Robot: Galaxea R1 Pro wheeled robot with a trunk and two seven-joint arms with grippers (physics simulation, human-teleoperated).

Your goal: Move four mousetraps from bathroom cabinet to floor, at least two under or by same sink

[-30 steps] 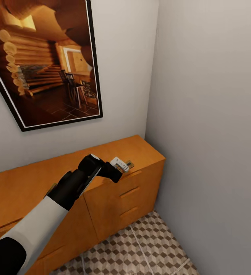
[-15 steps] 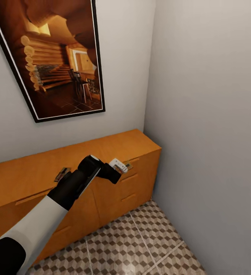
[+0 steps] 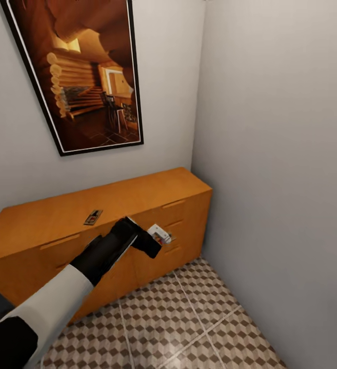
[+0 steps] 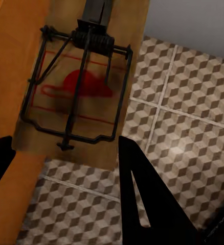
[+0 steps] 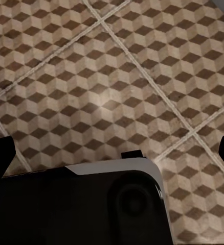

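Head view: left gripper point(image 3: 160, 237) extends in front of the cabinet point(image 3: 55, 225), its jaws clamped on one mousetrap point(image 3: 159, 234) held off the drawer fronts. A second mousetrap point(image 3: 93, 217) lies flat on the cabinet's top surface, at about 10 o'clock from the held one. The bathroom floor point(image 3: 189, 328) spreads below. A framed picture point(image 3: 81, 77) hangs above.

Left wrist view: held mousetrap point(image 4: 79, 92) shows its red mark and dark wire, with dark fingers point(image 4: 142, 199) flanking it above the tiles.

Right wrist view: right gripper point(image 5: 117, 148) hangs over the tiles; its jaws are open and empty.
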